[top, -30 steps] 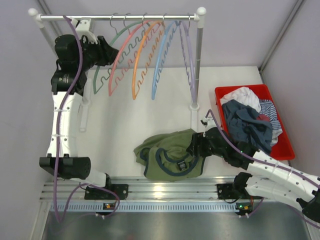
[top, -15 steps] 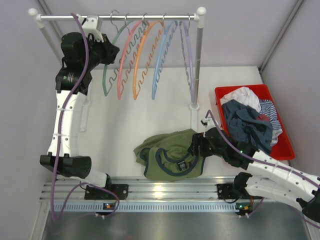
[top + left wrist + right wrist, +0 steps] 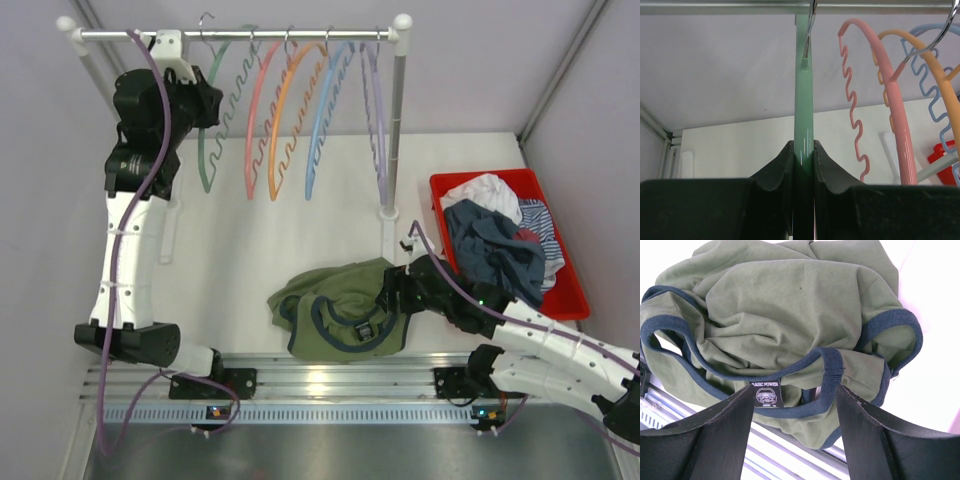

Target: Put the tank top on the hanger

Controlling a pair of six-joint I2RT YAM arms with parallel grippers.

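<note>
The olive-green tank top (image 3: 340,308) with navy trim lies crumpled on the table near the front edge; it fills the right wrist view (image 3: 790,315). My right gripper (image 3: 392,288) is open at its right side, jaws spread over the navy neckline and label (image 3: 766,393). The green hanger (image 3: 206,140) is held up with its metal hook above the rail (image 3: 300,35) at the left end. My left gripper (image 3: 200,103) is shut on the hanger's green arm (image 3: 803,100), just below the hook (image 3: 810,25).
Pink (image 3: 258,130), orange (image 3: 285,120), blue (image 3: 320,125) and lilac (image 3: 375,110) hangers hang right of the green one. The rack's right post (image 3: 395,130) stands behind the shirt. A red bin (image 3: 560,290) with dark blue and white clothes sits at right.
My left gripper has swung the green hanger left and turned it more edge-on, away from the pink one. The right arm and tank top have not moved.
</note>
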